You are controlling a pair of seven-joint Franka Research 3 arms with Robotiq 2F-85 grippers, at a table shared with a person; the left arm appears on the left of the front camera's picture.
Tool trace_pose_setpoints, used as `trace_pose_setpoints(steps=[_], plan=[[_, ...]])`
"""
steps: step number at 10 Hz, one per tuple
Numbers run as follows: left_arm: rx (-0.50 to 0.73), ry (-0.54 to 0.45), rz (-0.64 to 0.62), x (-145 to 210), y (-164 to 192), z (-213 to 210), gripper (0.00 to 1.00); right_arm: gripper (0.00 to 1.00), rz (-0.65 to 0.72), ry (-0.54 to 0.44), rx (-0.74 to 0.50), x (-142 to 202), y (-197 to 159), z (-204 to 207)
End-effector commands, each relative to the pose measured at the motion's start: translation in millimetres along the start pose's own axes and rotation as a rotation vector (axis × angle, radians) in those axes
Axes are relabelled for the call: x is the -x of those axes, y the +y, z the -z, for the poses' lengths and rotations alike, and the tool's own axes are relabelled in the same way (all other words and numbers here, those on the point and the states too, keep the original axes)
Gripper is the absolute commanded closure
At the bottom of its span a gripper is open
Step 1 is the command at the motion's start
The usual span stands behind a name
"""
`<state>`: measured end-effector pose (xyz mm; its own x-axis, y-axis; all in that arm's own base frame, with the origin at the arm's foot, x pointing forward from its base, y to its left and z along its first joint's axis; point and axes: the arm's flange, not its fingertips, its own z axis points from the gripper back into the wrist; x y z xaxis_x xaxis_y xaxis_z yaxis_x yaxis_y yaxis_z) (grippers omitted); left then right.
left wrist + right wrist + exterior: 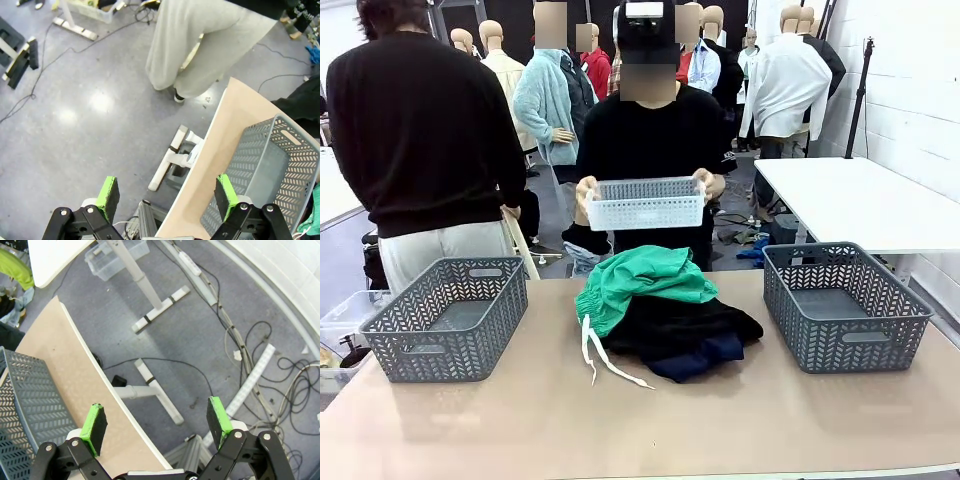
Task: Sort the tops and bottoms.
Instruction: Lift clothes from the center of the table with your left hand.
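Note:
The teal-green bottoms lie on top of a heap in the middle of the table, their white drawstring trailing toward me. Under them lies dark clothing, black with a navy piece at the front; which of these are tops I cannot tell. My left gripper hangs open over the table's left edge and the floor, nothing between its green pads. My right gripper is open too, above the table's right edge and the floor. A sliver of the teal fabric shows in the left wrist view.
A grey basket stands on the table's left and another grey basket on its right. A person across the table holds a white basket in both hands above the far edge. Another person stands at the far left corner.

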<state>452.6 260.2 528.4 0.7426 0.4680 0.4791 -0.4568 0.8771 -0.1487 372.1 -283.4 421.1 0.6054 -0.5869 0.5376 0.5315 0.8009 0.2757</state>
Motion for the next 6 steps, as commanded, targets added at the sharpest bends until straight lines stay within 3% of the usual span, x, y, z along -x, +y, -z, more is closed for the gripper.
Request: trace_pose_setpoints(steps=[1,6], plan=[[-0.006,-0.007,0.009,3.3,1.9,-2.3,0.00,0.00,-0.019,-0.008,0.008,3.6,0.8,-3.3],[-0.006,-0.007,0.009,3.3,1.9,-2.3,0.00,0.00,-0.019,-0.008,0.008,3.6,0.8,-3.3]])
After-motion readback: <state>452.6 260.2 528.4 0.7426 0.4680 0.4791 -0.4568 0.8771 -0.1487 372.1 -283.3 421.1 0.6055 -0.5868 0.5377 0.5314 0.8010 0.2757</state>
